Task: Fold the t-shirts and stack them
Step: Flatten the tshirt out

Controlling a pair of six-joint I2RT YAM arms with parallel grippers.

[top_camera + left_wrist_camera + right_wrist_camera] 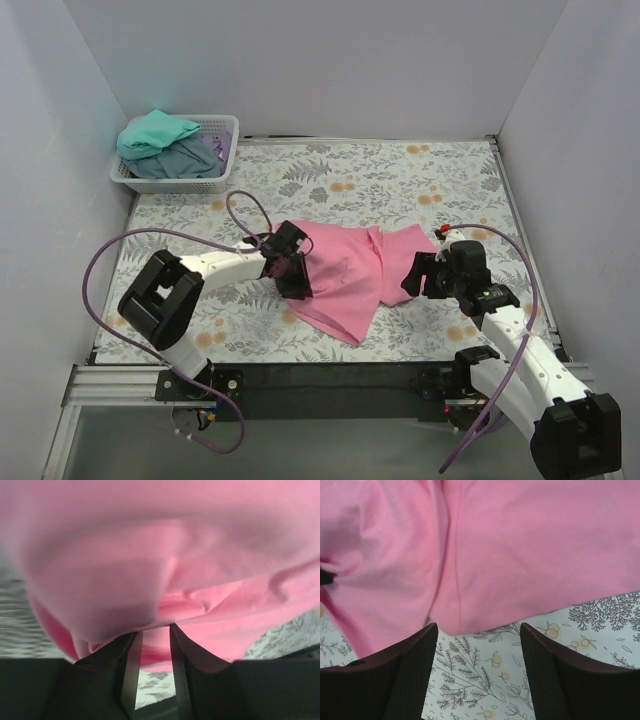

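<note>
Pink t-shirt (350, 275) lying rumpled on the floral desk (400, 180), between the two arms. Left jaws, almost pressed together, pinch a bunched fold at the shirt's left edge. Right jaws stand spread, low over the desk, with the shirt's right hem just beyond their tips, not touching. Teal t-shirt (155, 132) and grey-blue t-shirt (190, 160) are heaped in the white basket (165, 184) at the far-left corner.

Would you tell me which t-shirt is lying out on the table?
The pink t-shirt, lying on the table, its edge pinched by the left gripper. The teal t-shirt and the grey-blue t-shirt are heaped in the white basket.
</note>
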